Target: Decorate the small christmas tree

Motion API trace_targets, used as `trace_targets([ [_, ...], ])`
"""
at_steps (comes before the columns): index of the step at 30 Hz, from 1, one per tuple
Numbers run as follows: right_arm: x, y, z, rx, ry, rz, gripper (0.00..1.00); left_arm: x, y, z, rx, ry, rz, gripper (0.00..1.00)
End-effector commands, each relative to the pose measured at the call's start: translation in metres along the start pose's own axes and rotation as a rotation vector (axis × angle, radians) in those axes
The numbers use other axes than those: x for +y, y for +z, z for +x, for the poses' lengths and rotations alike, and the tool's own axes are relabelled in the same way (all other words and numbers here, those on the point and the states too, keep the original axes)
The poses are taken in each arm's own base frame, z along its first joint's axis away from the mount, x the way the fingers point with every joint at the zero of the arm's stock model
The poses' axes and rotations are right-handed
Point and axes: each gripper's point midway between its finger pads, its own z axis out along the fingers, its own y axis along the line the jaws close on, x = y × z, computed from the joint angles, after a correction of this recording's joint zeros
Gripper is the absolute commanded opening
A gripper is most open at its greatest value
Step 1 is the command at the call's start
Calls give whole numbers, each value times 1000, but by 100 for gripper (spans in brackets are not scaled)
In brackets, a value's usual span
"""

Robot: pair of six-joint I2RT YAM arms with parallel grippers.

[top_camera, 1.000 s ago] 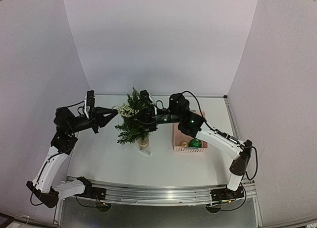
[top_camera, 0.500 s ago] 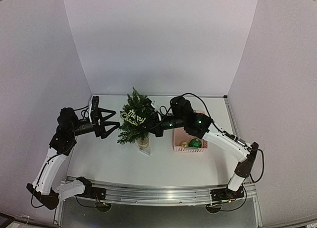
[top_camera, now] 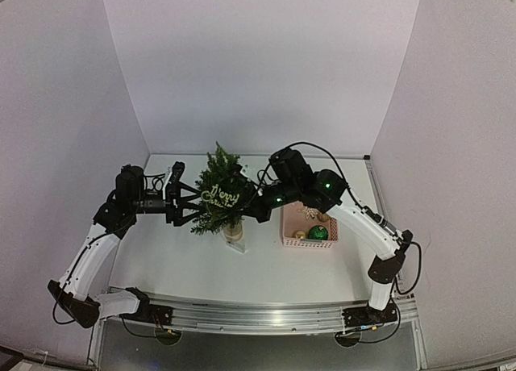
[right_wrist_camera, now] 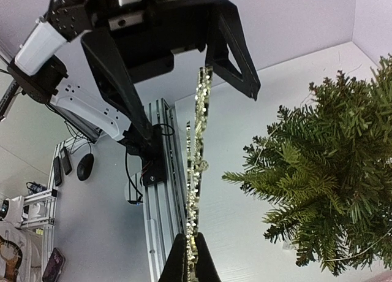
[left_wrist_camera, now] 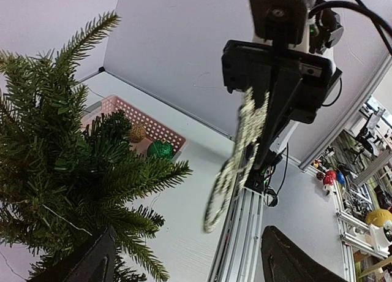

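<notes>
Right gripper [right_wrist_camera: 190, 260] is pinched tight on one end of the glitter sign [right_wrist_camera: 197, 153]. Left gripper [right_wrist_camera: 198, 113] faces it from across the table [top_camera: 161, 250], fingers spread wide and holding nothing. The small christmas tree [top_camera: 216, 168] stands upright mid-table between the two arms, with the left gripper at its left flank and the right gripper at its right. The pink basket [top_camera: 285, 226] sits well to the right of the tree, behind the right arm. I see the sign edge-on in both wrist views. Its long axis runs from the right fingertips straight toward the gap between the left fingers, along the near face of the tree rather than into it. The branches therefore lie to one side of the sign, not ahead of it. I cannot tell from these views whether the free end already sits between the left fingers or stops short of them. I judge that the next move turns on closing in on the sign's free end, and the left gripper is the one placed to do it. A green bauble [top_camera: 318, 232] remains in the basket.
</notes>
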Motion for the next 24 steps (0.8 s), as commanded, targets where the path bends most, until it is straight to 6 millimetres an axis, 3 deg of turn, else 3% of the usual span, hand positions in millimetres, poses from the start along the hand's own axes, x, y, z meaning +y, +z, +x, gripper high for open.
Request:
trace_targets([
  [1,-9,4,15,71,2,10,0,-26,-10,-21,-25,147,77,79],
  [6,-15,7,12,67,4,8,0,-22,-7,-16,-5,135,71,68],
  [12,-19,6,8,57,4,-1,0,-4,-1,-12,10,137,10,71],
  [17,-17,4,5,48,-10,-25,0,0,4,-17,12,149,23,75],
  [24,-22,8,7,58,5,-34,0,-15,3,-25,-4,126,82,59],
])
